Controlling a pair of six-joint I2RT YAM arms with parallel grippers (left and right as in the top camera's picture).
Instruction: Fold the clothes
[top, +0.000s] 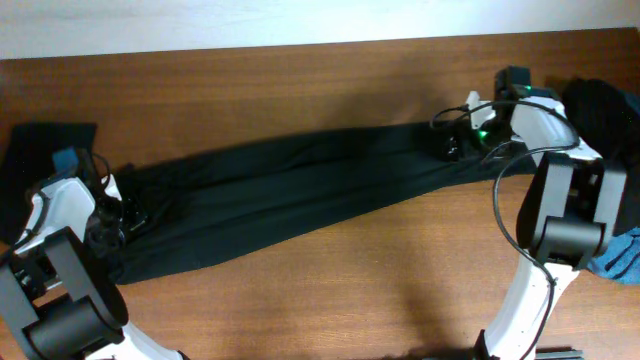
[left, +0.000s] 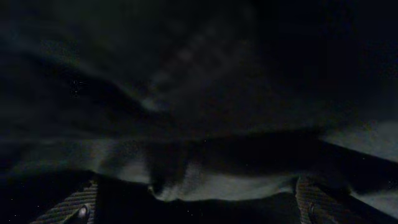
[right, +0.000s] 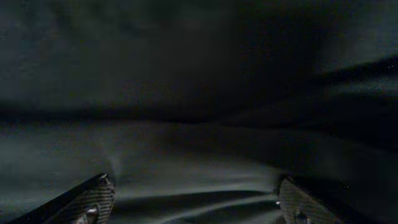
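On the left, my left fingers (left: 78, 205) stand spread wide over dark cloth, gripping nothing. The black trousers (top: 300, 185) lie stretched along the bench (top: 350, 290) from arm to arm. At their right end my right fingers (right: 93, 199) are spread apart too, low over the fabric. A blue piece (top: 622, 255) lies at the far right edge.

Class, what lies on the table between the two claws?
The black trousers, stretched out lengthwise from the left claw to the right claw; the overhead view shows it.
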